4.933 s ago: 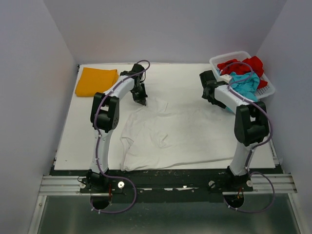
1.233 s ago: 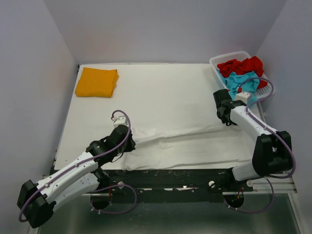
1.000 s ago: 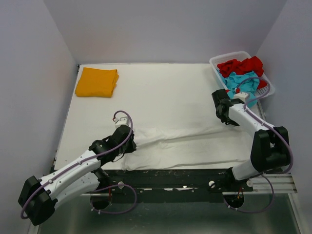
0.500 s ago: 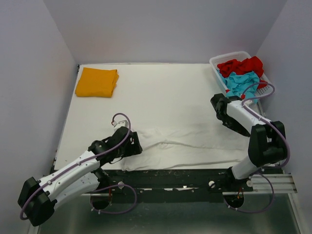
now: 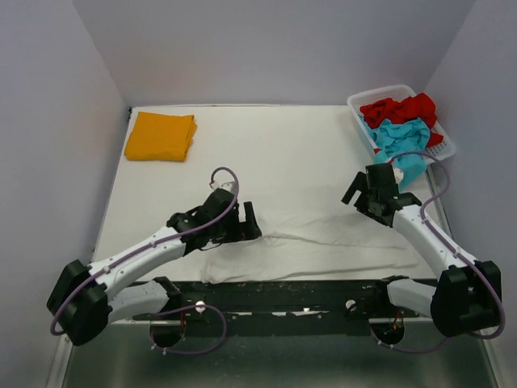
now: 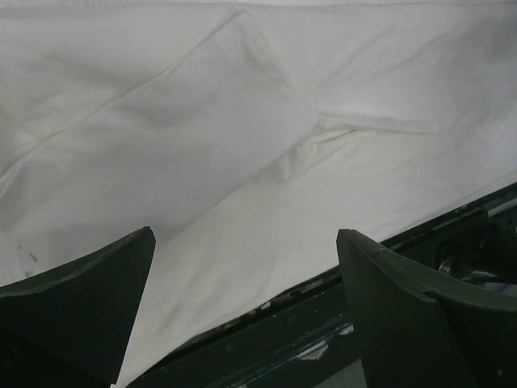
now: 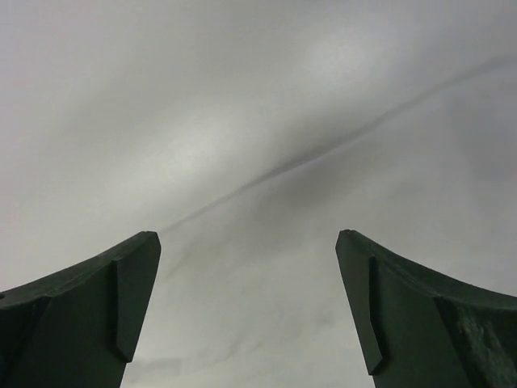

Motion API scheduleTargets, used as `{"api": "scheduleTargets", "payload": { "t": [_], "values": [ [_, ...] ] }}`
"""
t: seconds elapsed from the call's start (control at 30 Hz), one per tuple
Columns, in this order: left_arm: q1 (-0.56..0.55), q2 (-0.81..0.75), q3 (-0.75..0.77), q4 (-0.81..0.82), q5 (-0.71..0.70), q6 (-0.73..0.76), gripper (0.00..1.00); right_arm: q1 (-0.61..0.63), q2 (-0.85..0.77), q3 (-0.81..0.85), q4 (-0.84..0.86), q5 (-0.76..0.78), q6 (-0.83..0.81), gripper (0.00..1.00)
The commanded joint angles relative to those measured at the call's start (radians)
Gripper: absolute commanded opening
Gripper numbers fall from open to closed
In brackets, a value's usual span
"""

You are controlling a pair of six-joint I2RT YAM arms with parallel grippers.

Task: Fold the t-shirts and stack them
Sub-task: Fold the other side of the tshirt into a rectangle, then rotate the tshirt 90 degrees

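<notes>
A white t-shirt (image 5: pixel 315 242) lies folded lengthwise in a long band along the table's near edge. My left gripper (image 5: pixel 252 221) hovers open over its left end, holding nothing. In the left wrist view my left gripper (image 6: pixel 244 234) stands wide apart above the creased white t-shirt (image 6: pixel 242 137). My right gripper (image 5: pixel 360 186) is open just above the shirt's right end. The right wrist view shows my right gripper (image 7: pixel 246 236) empty over white cloth with one dark crease. An orange-yellow t-shirt (image 5: pixel 160 136) lies folded at the far left. Red (image 5: pixel 401 107) and teal (image 5: pixel 401 137) t-shirts fill the basket.
The white lattice basket (image 5: pixel 380 90) stands at the far right corner, close behind my right arm. The dark front rail (image 5: pixel 299 289) runs right below the white shirt, and it also shows as the dark front rail (image 6: pixel 380 315) in the left wrist view. Grey walls enclose three sides.
Both grippers have opened and let go of the white t-shirt, which now lies folded by the near edge. My left gripper moved right and away from the edge; the right one lifted off.
</notes>
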Motion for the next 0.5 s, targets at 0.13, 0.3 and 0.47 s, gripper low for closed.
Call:
{"api": "scheduleTargets", "payload": {
  "t": [0.13,0.3,0.47],
  "values": [
    [0.097,0.411,-0.026,0.263,0.205,-0.118,0.99,0.047,0.047,-0.161,0.45,-0.789,-0.135,1.0],
    [0.256,0.637,0.02,0.36,0.359,-0.14,0.98,0.057,0.083,-0.169,0.43,-0.699,-0.137,1.0],
    [0.311,0.772,0.295,0.166,0.292,-0.087,0.99,0.057,0.093,-0.17,0.457,-0.68,-0.104,1.0]
  ]
}}
